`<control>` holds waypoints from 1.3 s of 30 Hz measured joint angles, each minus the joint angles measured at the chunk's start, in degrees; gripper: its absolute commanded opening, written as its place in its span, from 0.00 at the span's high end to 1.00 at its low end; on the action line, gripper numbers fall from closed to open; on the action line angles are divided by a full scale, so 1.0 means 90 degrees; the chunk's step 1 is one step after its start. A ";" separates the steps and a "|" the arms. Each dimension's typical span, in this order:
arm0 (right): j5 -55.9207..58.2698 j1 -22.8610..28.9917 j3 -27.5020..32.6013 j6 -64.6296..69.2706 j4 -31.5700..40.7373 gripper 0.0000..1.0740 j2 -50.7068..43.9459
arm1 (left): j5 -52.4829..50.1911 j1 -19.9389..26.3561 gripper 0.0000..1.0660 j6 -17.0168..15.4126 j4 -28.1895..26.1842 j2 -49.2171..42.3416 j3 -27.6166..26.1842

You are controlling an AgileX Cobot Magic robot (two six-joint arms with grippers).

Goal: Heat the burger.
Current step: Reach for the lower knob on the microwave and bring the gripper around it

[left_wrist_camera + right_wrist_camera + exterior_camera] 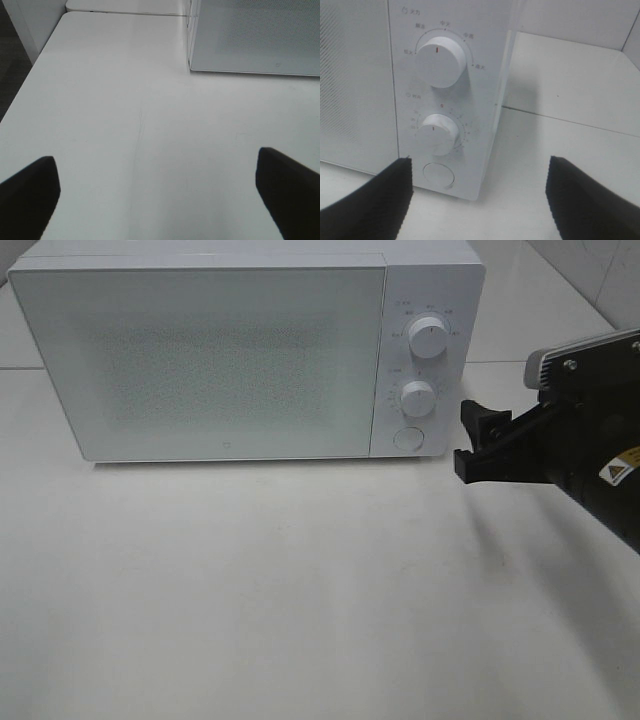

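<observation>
The burger is out of view in every frame. A white microwave [220, 350] stands at the back of the table with its frosted door shut. Its control panel carries an upper knob [428, 337], a lower knob [417, 398] and a round button [407, 438]. My right gripper [467, 440] hovers open just right of that panel, empty, and faces the lower knob [436, 134] and button [439, 175]. My left gripper [156, 165] is open and empty over bare table, well short of the microwave's front corner [192, 62]. The exterior high view does not show it.
The white tabletop [300, 590] spreads in front of the microwave. In the left wrist view the table's edge [22, 85] drops off to a dark floor. A seam between table panels [570, 120] runs behind the microwave's right side.
</observation>
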 measured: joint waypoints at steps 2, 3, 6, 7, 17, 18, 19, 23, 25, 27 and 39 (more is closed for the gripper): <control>-0.0274 0.0363 -0.0006 0.0000 0.0611 0.33 0.0242 | 0.0000 0.0000 0.06 0.0000 0.0000 0.0000 0.0000; -0.0401 0.0509 -0.0006 -0.0006 0.0879 0.33 0.0337 | 0.0000 0.0000 0.06 0.0000 0.0000 0.0000 0.0000; -0.0637 0.0770 -0.0006 -0.0006 0.1350 0.33 0.0497 | 0.0000 0.0000 0.06 0.0000 0.0000 0.0000 0.0000; -0.0840 0.1038 0.0006 -0.0013 0.1783 0.33 0.0630 | 0.0000 0.0000 0.06 0.0000 0.0000 0.0000 0.0000; -0.0936 0.1674 -0.0458 -0.0013 0.2776 0.33 0.1305 | 0.0000 0.0000 0.06 0.0000 0.0000 0.0000 0.0000; -0.0936 0.1674 -0.0458 -0.0013 0.2776 0.33 0.1305 | 0.0000 0.0000 0.06 0.0000 0.0000 0.0000 0.0000; -0.0942 0.1674 -0.0637 -0.0013 0.2833 0.33 0.1445 | 0.0000 0.0000 0.06 0.0000 0.0000 0.0000 0.0000; -0.0949 0.1674 -0.1012 -0.0013 0.2884 0.31 0.1668 | 0.0000 0.0000 0.06 0.0000 0.0000 0.0000 0.0000; -0.0949 0.1674 -0.1063 -0.0013 0.2884 0.29 0.1687 | 0.0000 0.0000 0.06 0.0000 0.0000 0.0000 0.0000; -0.0961 0.1674 -0.1178 -0.0013 0.2884 0.27 0.1751 | 0.0000 0.0000 0.06 0.0000 0.0000 0.0000 0.0000; -0.0980 0.1604 -0.2031 -0.0006 0.2884 0.29 0.2438 | 0.0000 0.0000 0.06 0.0006 0.0000 0.0000 0.0000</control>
